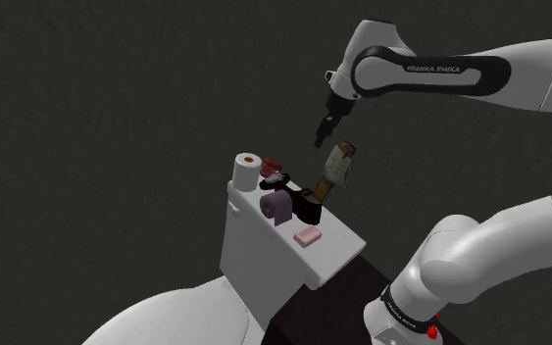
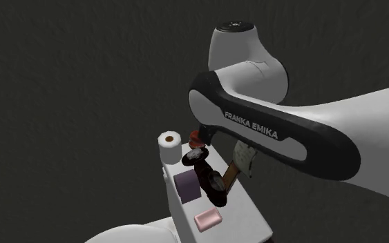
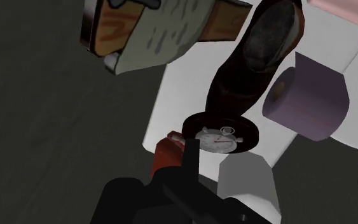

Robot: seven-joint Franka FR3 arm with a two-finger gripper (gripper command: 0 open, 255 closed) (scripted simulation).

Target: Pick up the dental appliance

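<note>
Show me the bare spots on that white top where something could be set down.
Free: the end of the white tank top beyond the pink bar, toward the shoulder view's lower right. Crowded: from the white roll past the purple roll, stopwatch and red piece.

The white arm (image 1: 543, 69) is showing black joint bands (image 1: 430, 71) lettered FRANKA EMIKA and ending in a black tool (image 1: 321, 139).
</note>
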